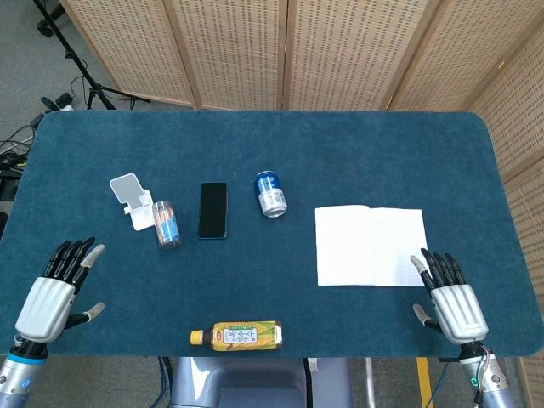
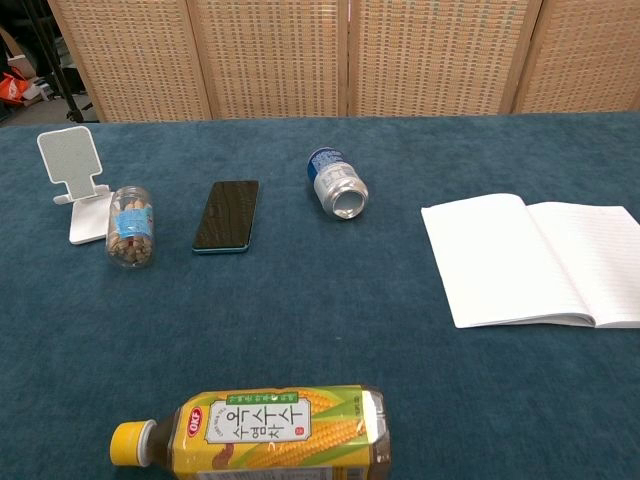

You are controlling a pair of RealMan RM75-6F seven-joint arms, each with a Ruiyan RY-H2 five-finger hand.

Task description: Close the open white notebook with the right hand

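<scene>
The white notebook (image 1: 371, 246) lies open and flat on the blue table, right of centre; in the chest view the notebook (image 2: 535, 260) runs off the right edge. My right hand (image 1: 450, 299) hovers near the front right of the table, just below the notebook's right page, fingers spread and holding nothing. Its fingertips come close to the page's lower right corner. My left hand (image 1: 56, 293) hovers at the front left, fingers spread and empty. Neither hand shows in the chest view.
A lying blue can (image 1: 271, 193), a black phone (image 1: 213, 210), a small jar (image 1: 167, 224) and a white phone stand (image 1: 133, 201) sit left of the notebook. A yellow drink bottle (image 1: 237, 336) lies at the front edge. Woven screens (image 1: 289, 51) stand behind the table.
</scene>
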